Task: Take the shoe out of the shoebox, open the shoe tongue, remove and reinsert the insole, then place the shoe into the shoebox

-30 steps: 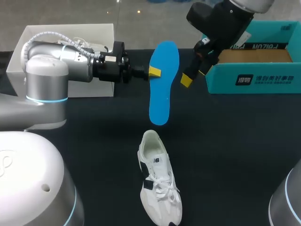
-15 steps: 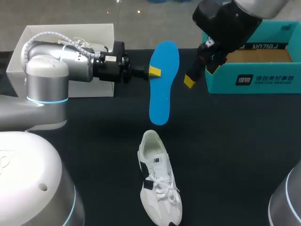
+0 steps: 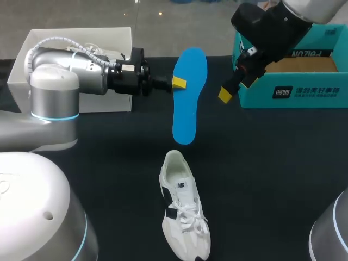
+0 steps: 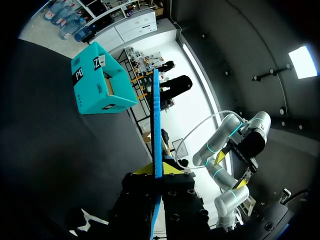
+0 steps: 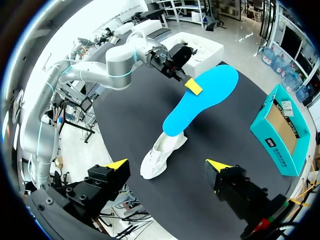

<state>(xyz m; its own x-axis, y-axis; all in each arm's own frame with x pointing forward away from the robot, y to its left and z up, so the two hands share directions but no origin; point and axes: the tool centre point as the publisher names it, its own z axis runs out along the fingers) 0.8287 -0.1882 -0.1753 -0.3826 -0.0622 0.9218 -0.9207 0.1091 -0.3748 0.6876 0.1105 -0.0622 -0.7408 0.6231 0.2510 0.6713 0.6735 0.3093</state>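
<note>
Head view — left gripper [image 3: 178, 82] pinches blue insole [image 3: 187, 111]; right gripper [image 5: 167, 164] spread.

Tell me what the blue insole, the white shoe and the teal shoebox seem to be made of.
The insole looks like matte blue foam: thin, smooth, and it holds its shape though held by one edge. The shoe seems white fabric or synthetic leather, with laces; I cannot tell which. The shoebox appears matte teal cardboard, with a brown bottom inside.

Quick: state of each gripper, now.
Left gripper: shut on the blue insole.
Right gripper: open, holding nothing.
</note>
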